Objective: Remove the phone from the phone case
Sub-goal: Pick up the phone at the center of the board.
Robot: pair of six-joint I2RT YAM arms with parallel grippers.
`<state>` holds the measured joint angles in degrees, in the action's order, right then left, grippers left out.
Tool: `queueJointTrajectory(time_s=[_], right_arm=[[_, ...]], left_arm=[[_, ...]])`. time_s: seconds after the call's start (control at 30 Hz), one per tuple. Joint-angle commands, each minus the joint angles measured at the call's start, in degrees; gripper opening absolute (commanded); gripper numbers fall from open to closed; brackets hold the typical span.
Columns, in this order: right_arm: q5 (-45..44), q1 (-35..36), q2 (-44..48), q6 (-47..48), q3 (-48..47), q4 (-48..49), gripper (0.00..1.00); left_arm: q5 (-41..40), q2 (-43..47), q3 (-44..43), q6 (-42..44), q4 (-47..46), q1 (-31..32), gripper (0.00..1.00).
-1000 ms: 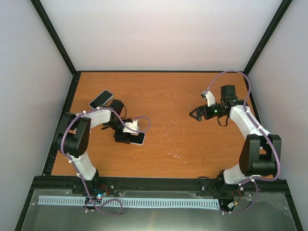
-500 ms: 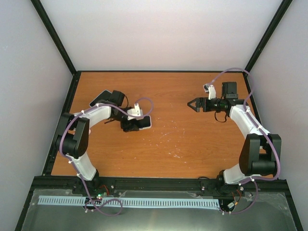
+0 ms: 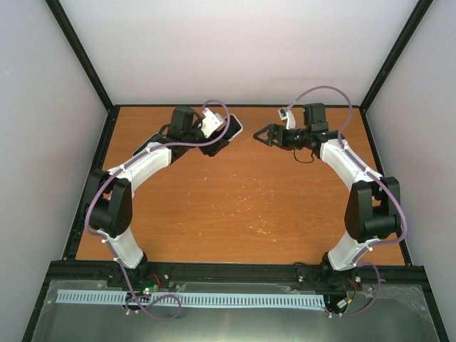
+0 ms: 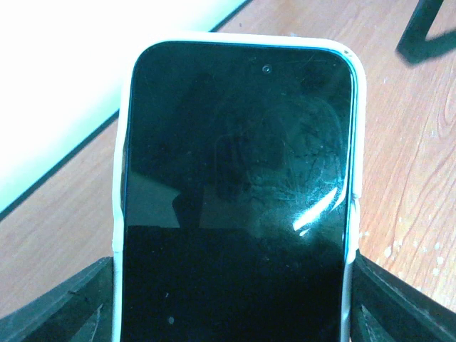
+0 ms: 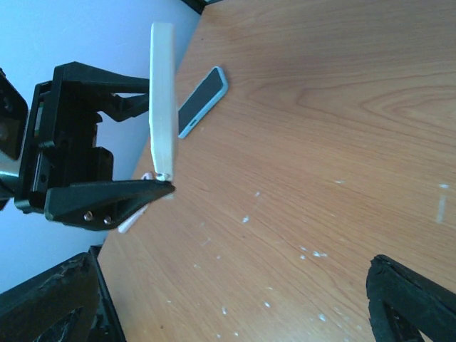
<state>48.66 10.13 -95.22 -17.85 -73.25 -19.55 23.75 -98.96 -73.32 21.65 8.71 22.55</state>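
Observation:
A phone with a black screen in a white case point(image 4: 235, 178) fills the left wrist view. My left gripper point(image 4: 235, 313) is shut on its lower sides and holds it above the table near the back edge. In the top view the cased phone point(image 3: 232, 127) sticks out from the left gripper point(image 3: 219, 135) toward the right. My right gripper point(image 3: 262, 135) is open and empty, a short gap to the right of the phone, pointing at it. The right wrist view shows the held phone edge-on point(image 5: 162, 100), with the open right gripper point(image 5: 228, 313) apart from it.
A second phone in a light blue case point(image 5: 203, 100) lies flat on the wooden table point(image 3: 235, 206) to the left of the held one. Black frame posts and white walls close in the back and sides.
My left arm has lifted the cased phone from the left middle of the table up toward the back centre. My right gripper has moved back and left toward it.

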Motion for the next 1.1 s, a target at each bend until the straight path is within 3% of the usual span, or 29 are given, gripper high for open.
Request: queueJointTrajectory(time_s=[0.0, 0.07, 0.37, 0.63, 0.87, 1.0, 1.07], right_arm=[[1.7, 3.0, -1.8, -4.8, -4.7, 2.7, 0.99], [1.6, 3.4, -2.7, -6.0, -6.5, 3.3, 0.98], [0.5, 5.9, -6.9, -14.0, -11.2, 8.1, 0.68], [0.2, 6.3, -8.7, -15.6, -13.0, 9.8, 0.36], [-1.2, 6.2, -9.9, -15.9, -14.5, 9.5, 0.27], [-0.9, 6.1, -10.2, -15.6, -15.0, 9.8, 0.15], [-0.4, 5.8, -10.0, -15.2, -14.9, 9.7, 0.1]], left_arm=[[-1.8, 0.0, -3.9, -5.7, -7.5, 3.0, 0.62], [-2.1, -0.2, -4.6, -7.0, -8.3, 3.8, 0.62], [-4.3, -1.0, -6.6, -11.6, -11.5, 6.4, 0.62], [-6.3, -1.6, -7.7, -14.1, -12.8, 8.3, 0.6], [-7.0, -1.9, -7.2, -14.7, -13.3, 9.3, 0.59], [-7.0, -1.8, -6.8, -14.9, -13.5, 9.5, 0.6], [-7.1, -1.3, -6.2, -15.0, -13.6, 9.5, 0.65]])
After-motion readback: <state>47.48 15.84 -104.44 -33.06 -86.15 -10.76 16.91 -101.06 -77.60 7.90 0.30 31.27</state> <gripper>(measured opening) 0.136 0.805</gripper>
